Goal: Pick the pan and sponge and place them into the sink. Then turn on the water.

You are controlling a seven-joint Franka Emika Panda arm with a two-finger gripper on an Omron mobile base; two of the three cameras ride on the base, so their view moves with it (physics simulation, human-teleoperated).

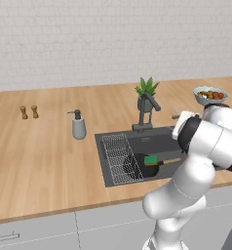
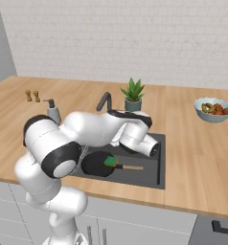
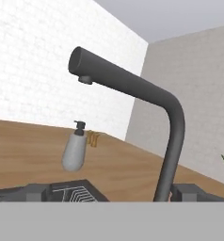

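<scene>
The black pan (image 1: 136, 167) (image 2: 96, 164) lies in the dark grey sink (image 1: 152, 139) (image 2: 145, 175), its wooden handle pointing right. The green sponge (image 1: 150, 159) (image 2: 111, 161) rests on the pan's rim near the handle. My gripper (image 1: 177, 118) hangs above the sink's back right, just right of the dark faucet (image 1: 147, 113) (image 2: 105, 101), with nothing in it; its jaws stand open. In the hand view the faucet's spout (image 3: 132, 84) arches close in front. The water is out of view; none runs from the spout.
A wire rack (image 1: 115, 158) fills the sink's left part. A grey soap pump (image 1: 78, 126) (image 2: 52, 112) (image 3: 75, 149) stands left of the sink. A potted plant (image 1: 147, 93) (image 2: 133, 94) is behind the faucet, a fruit bowl (image 1: 210, 95) (image 2: 212, 109) at the right, and two small shakers (image 1: 29, 112) at the far left.
</scene>
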